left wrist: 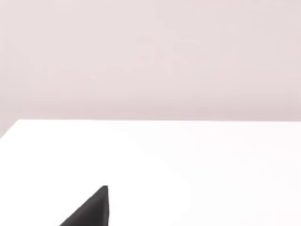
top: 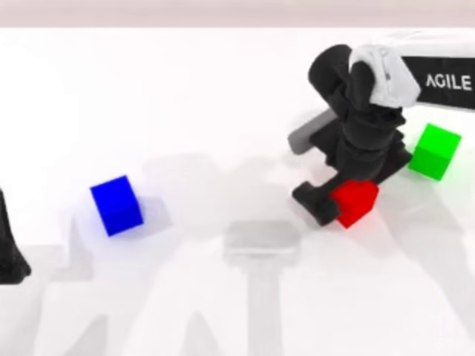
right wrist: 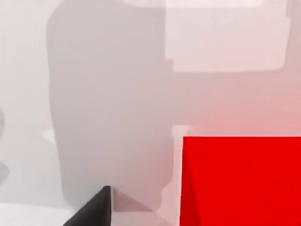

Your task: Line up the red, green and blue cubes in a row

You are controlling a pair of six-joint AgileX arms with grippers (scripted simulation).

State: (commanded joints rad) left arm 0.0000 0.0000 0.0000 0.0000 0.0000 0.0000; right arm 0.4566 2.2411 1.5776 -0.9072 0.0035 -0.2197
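Right gripper (top: 343,199) straddles the red cube (top: 356,202) right of table centre, not yet gripping it for alignment; green cube (top: 435,150) just beyond, blue cube (top: 116,205) far left; left gripper (top: 11,245) parked, closure indeterminate.

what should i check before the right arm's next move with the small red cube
1. Right gripper at the small matte red cube: ok.
2. Fingers closed on the cube: not ok.
3. Small matte green cube apart from the gripper: ok, though close beside the arm.
4. Small matte blue cube far off at the table's left: ok.
5. Left gripper parked at the left edge: ok.
6. Three cubes in a row: not ok.
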